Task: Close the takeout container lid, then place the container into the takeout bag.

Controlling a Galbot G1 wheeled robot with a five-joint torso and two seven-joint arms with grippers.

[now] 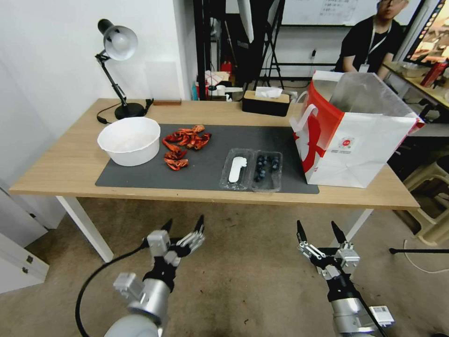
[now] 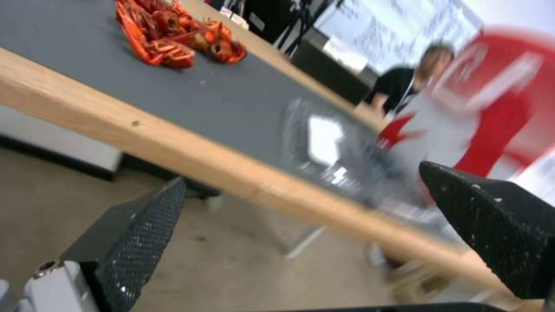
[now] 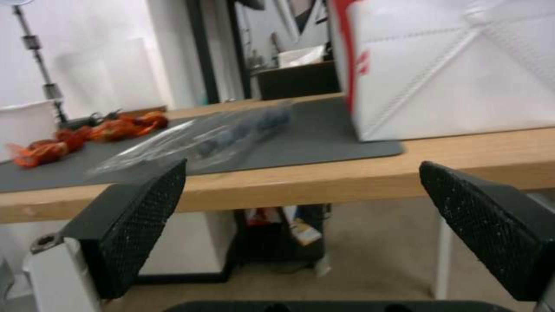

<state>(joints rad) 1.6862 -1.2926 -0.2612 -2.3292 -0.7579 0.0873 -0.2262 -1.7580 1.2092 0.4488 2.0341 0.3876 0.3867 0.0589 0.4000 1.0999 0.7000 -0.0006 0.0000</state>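
The takeout container lies open and flat on the grey mat. Dark berries fill its right half, and the lid with a white sticker lies to the left. The takeout bag stands open just right of it, white with red side panels. Both arms are held in front of the table's front edge. My left gripper is open, in front of the mat's middle. Open too is my right gripper, in front of the bag's left side. The container and bag also show in the right wrist view, and the container shows blurred in the left wrist view.
A round white bowl and a pile of red crayfish shells sit on the mat's left part. At the table's back stand a desk lamp and a black tissue box. A seated person is behind the bag.
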